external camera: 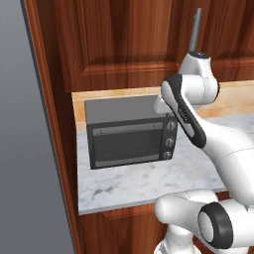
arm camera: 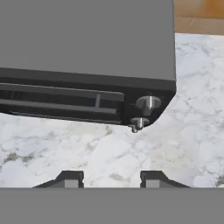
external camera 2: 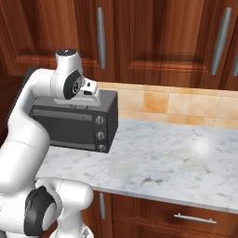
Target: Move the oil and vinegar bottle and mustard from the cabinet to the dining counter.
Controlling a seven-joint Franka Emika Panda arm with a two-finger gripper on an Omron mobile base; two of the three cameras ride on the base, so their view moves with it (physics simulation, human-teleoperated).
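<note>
While I look up from the base, the cabinet (external camera 2: 139, 32) hangs shut above the toaster oven (external camera: 130, 131), its raised-panel doors closed and a silver bar handle (external camera 2: 101, 37) running vertically. I'm seeing no bottle or mustard, so they're hidden from me. My gripper (arm camera: 111, 178) hovers in front of the toaster oven, looking down past its front knobs (arm camera: 148, 103); the two finger tips (arm camera: 70, 177) stand apart with nothing between them. Beneath the toaster oven lies the marble worktop (external camera 2: 176, 158), and behind it a tan tiled backsplash (external camera 2: 186, 104).
</note>
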